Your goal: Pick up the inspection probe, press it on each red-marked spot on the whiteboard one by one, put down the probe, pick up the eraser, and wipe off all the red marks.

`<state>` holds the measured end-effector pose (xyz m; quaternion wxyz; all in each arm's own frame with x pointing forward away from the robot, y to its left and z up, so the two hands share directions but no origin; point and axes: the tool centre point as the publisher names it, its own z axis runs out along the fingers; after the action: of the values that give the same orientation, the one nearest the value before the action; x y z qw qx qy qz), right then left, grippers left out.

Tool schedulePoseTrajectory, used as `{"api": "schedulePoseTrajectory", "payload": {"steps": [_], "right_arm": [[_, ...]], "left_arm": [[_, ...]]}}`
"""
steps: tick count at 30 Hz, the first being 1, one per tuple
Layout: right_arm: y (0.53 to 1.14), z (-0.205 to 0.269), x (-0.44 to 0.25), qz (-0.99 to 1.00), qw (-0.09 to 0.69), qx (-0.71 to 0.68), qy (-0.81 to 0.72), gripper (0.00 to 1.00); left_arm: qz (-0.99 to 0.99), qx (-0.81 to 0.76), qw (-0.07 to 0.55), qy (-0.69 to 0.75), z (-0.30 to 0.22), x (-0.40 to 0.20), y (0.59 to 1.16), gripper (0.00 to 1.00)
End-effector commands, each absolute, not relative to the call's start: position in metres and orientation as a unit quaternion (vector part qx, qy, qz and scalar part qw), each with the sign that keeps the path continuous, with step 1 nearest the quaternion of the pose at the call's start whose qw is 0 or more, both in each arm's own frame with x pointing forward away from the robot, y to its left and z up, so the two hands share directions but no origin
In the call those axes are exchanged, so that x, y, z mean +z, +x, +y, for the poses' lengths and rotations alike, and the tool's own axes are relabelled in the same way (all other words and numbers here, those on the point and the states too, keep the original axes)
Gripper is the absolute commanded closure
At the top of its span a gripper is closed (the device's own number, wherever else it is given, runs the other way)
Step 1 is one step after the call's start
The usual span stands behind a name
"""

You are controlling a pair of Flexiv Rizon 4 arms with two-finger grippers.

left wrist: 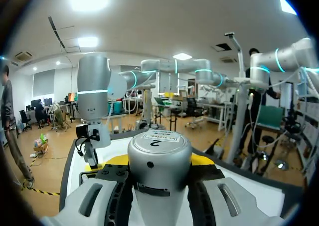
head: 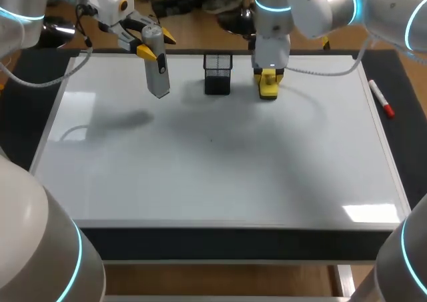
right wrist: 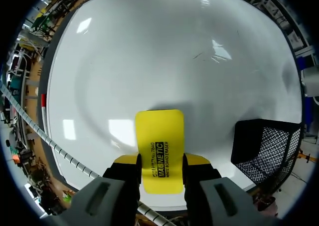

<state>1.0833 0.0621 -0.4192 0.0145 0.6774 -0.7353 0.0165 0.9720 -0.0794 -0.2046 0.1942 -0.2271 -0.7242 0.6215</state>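
Currently left claw (head: 155,46) grips probe (head: 158,75); right claw (right wrist: 159,162), eraser (right wrist: 159,131).

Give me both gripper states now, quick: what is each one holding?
Left gripper: closed on the inspection probe, held above the whiteboard.
Right gripper: closed on the yellow eraser at the board's far edge.

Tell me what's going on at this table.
The left hand holds the silver probe, lifted above the far left part of the whiteboard. The right hand is shut on the yellow eraser near the board's far edge, beside a black mesh basket. A red marker lies by the board's right edge. No red marks show on the board.
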Motion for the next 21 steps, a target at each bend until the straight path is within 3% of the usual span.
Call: {"api": "schedulePoseTrajectory", "payload": {"steps": [1,3,4,5,21], "right_arm": [[1.085,0.065,-0.418,-0.735,0.024,0.029,0.677,0.76],[1.083,0.063,-0.415,-0.74,0.021,0.029,0.672,0.56],[1.082,0.062,-0.415,-0.742,0.02,0.033,0.669,0.05],[1.081,0.06,-0.414,-0.743,0.019,0.033,0.668,0.0],[1.056,0.02,-0.378,-0.841,-0.058,-0.04,0.537,0.0]], "left_arm": [[-0.724,0.621,0.196,-0.228,-0.079,-0.203,0.974,1.0],[-0.724,0.621,0.196,-0.228,-0.079,-0.203,0.974,1.0],[-0.724,0.621,0.196,-0.228,-0.079,-0.203,0.974,1.0],[-0.724,0.621,0.196,-0.228,-0.079,-0.203,0.974,1.0],[-0.724,0.621,0.196,-0.228,-0.079,-0.203,0.974,1.0]]}}
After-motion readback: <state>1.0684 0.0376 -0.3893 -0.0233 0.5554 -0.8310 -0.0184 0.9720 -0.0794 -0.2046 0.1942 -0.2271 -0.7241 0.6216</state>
